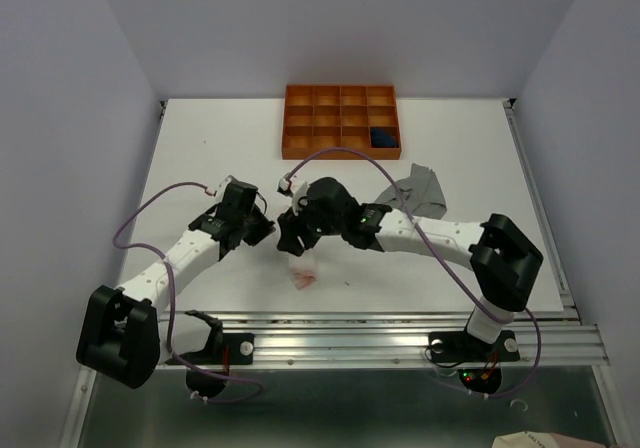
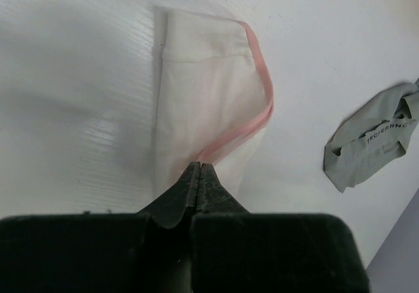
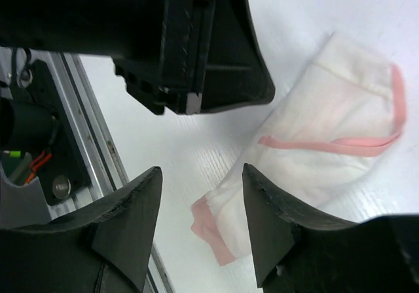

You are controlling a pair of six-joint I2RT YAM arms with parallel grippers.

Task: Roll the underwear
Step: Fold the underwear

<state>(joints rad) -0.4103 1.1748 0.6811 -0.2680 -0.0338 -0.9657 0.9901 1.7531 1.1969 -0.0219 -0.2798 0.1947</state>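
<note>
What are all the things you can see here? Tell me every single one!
tray: one, orange, twelve compartments, far side of table.
navy underwear: one, dark blue, tray's near-right corner compartment.
grey underwear: one, grey, crumpled on table, right of middle.
pink-white underwear: one, white with pink trim, folded, by table's near edge.
table: one, white.
arms: two, black and white, at near edge.
left gripper: one, black, shut, beside pink-white underwear.
right gripper: one, black, open, over pink-white underwear.

Pale pink underwear [image 1: 304, 271] beside right tool [image 1: 296, 238]
</note>
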